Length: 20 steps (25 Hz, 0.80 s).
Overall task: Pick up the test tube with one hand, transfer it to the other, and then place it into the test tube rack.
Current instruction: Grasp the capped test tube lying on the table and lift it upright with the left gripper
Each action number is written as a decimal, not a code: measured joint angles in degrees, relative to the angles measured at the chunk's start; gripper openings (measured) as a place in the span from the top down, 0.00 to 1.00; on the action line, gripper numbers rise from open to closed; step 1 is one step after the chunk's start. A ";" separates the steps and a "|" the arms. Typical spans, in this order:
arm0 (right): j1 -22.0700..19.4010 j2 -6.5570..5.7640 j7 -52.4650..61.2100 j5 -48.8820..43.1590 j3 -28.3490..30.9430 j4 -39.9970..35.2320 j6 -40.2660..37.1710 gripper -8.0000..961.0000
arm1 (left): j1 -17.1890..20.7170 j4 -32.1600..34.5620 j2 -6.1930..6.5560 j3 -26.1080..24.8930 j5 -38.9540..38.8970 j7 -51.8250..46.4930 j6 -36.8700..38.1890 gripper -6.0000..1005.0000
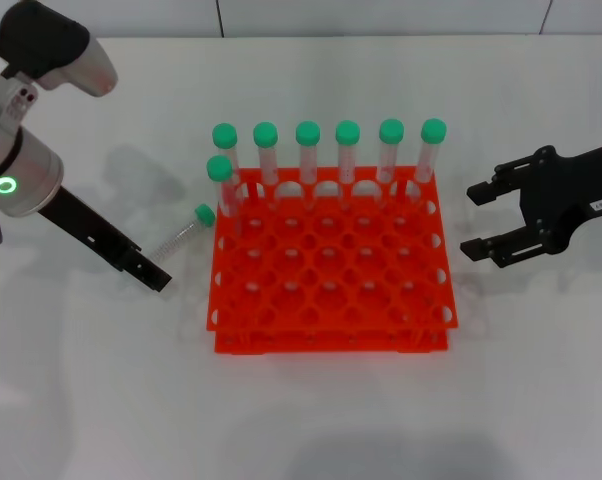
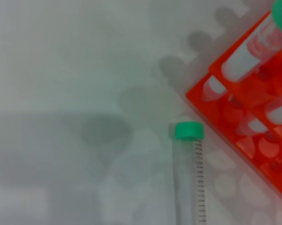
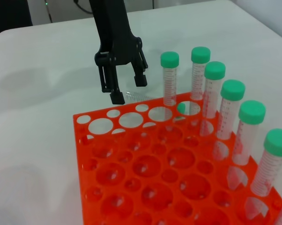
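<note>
My left gripper [image 1: 153, 272] hangs low over the white table [image 1: 81, 400], fingers apart and holding nothing; just beyond its tips lies the loose test tube [image 1: 185, 234], green cap toward the orange test tube rack [image 1: 331, 290], so the pickup is not yet done; my right gripper [image 1: 478, 220] waits open beside the rack; farther back stand seven capped tubes [image 1: 348, 160]; handover and placing remain.

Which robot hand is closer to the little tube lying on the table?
The left gripper. It hovers open right by the lying test tube, not touching it. The right gripper is open too, far across the orange rack.
</note>
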 joint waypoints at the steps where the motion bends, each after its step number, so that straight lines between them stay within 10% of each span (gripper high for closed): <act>1: -0.04 0.03 0.01 0.00 -0.14 0.02 0.19 0.26 | -0.13 -0.37 0.00 -0.02 0.14 -0.02 -0.46 0.28; 13: -0.03 0.07 0.03 0.00 -0.25 0.02 0.43 0.26 | -0.37 -0.85 -0.76 0.00 2.03 -0.52 -2.06 0.30; 20: -0.01 0.07 0.03 0.00 -0.33 0.03 0.96 0.26 | -0.50 -1.02 -1.19 0.00 2.73 -0.63 -2.23 0.54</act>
